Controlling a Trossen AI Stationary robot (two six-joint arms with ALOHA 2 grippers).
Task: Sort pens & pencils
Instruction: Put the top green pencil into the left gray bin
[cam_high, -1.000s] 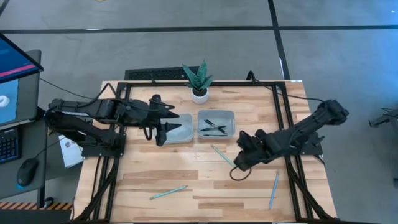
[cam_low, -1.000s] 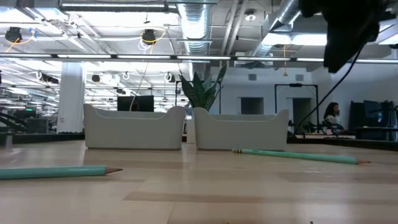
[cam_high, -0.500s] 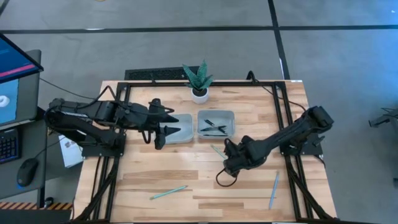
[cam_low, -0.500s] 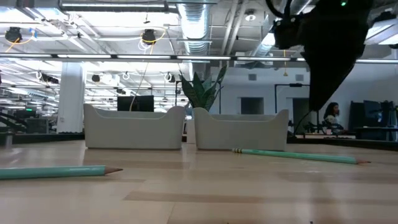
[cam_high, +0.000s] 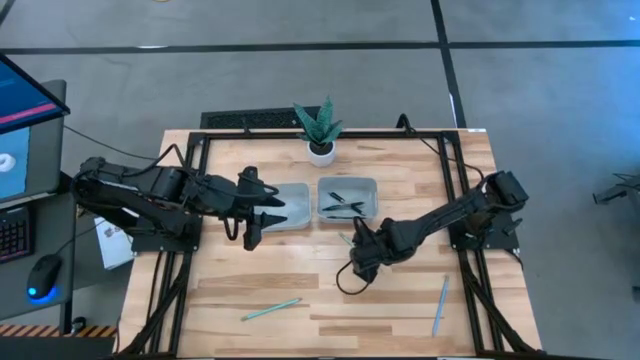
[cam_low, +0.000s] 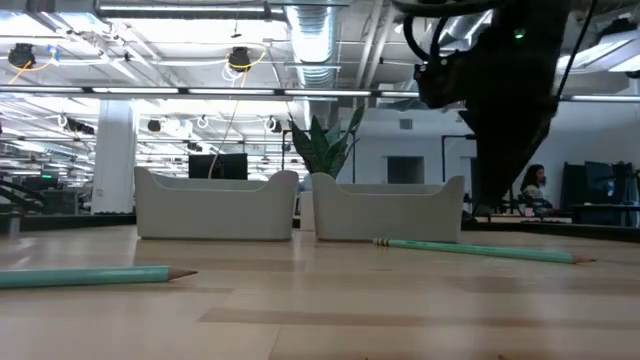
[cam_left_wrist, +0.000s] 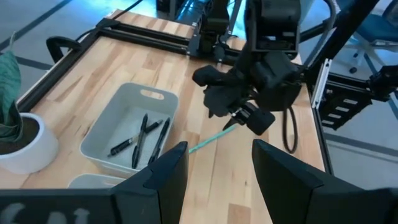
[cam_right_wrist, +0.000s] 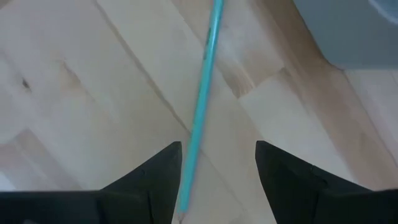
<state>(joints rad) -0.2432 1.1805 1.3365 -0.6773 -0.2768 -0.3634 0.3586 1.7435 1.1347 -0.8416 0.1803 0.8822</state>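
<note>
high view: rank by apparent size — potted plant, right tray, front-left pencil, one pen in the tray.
1. Right tray, widest footprint.
2. Potted plant and front-left pencil: the pencil is about as long as the plant is across but far thinner; unranked.
4. Pen, clearly shortest.

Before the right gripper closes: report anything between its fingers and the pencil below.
Nothing visible. The right gripper is open, its fingers either side of the teal pencil lying on bare table.
</note>
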